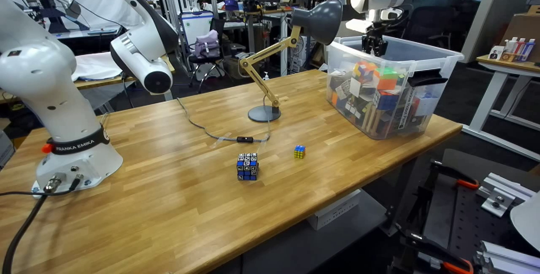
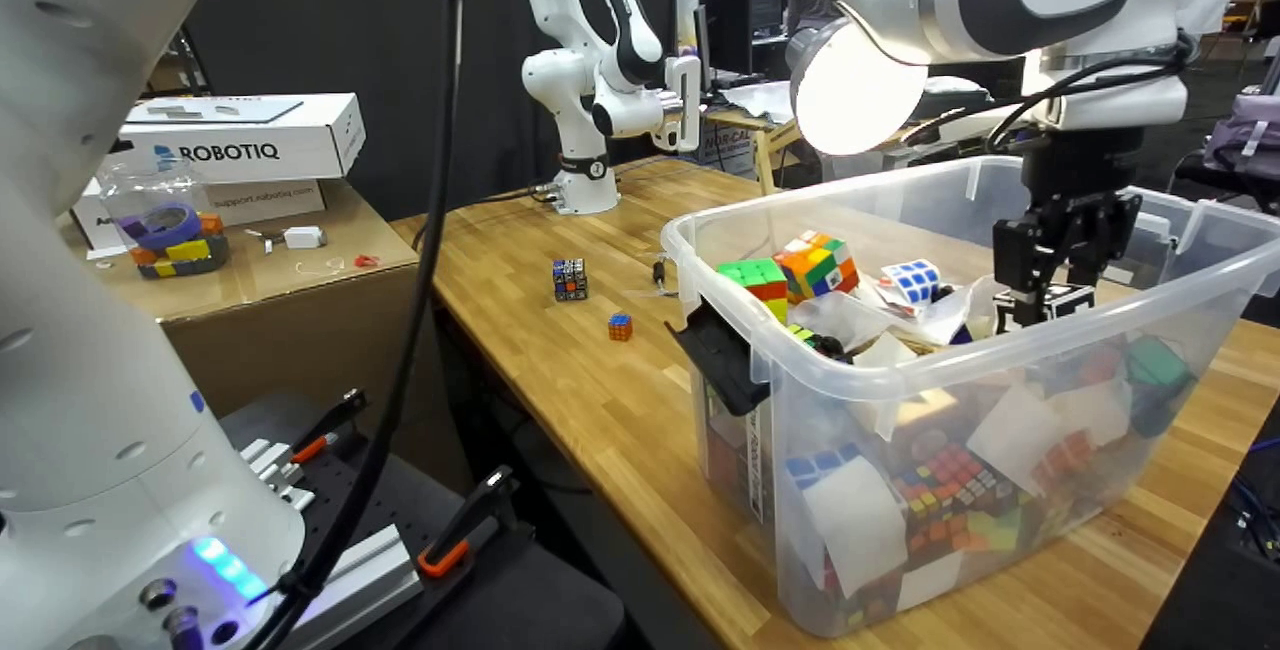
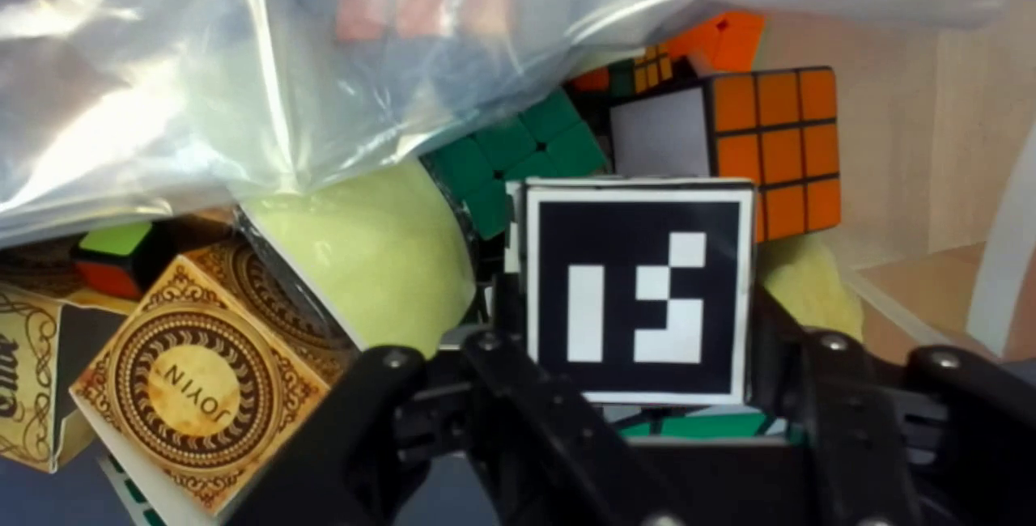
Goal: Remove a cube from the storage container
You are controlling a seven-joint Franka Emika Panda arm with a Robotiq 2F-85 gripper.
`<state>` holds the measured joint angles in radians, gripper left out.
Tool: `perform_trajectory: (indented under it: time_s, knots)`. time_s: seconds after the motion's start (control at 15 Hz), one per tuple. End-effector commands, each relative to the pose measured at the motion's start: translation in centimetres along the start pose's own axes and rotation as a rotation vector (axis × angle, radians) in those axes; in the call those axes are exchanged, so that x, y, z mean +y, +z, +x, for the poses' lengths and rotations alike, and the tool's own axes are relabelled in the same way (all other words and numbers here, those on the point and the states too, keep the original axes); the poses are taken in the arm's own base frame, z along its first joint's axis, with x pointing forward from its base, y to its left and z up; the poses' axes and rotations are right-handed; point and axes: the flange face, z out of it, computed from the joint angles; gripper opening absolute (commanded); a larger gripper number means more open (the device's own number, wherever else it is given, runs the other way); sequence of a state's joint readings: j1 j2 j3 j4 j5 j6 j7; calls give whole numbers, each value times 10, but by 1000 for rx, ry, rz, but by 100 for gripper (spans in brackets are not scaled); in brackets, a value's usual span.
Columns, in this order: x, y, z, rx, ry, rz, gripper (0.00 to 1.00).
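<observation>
Lifting at a slant might topple the orange puzzle (image 3: 753,146) just beyond the claw (image 2: 1057,301) or catch the loose plastic bag (image 3: 186,89) farther past it, and swinging sideways too low could bang the black-and-white cube (image 3: 639,291) into the rim of the bin (image 2: 900,383) around the claw. That cube sits squarely between the claw's fingers (image 3: 834,405), which look pinched snug against two opposite sides (how hard they squeeze, I can't tell).

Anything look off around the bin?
Yes: the black latch on the end of the clear storage container juts outward in both exterior views, as if flipped open rather than snapped flat. No spill visible.
</observation>
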<state>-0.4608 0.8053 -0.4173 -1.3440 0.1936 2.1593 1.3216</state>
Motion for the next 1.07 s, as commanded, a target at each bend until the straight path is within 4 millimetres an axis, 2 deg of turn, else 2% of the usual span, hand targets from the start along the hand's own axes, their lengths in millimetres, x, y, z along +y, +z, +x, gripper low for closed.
perform_trajectory:
  time_s: [0.0,0.2,0.53,0.73,1.0]
  knots:
    - [3,-22,17,-19,51,52,38]
    - [10,-38,22,-36,53,82,38]
    - [26,-68,-7,-85,-21,145,38]
    - [45,-88,-22,-110,-63,144,38]
    - [76,-114,-31,-155,-122,158,38]
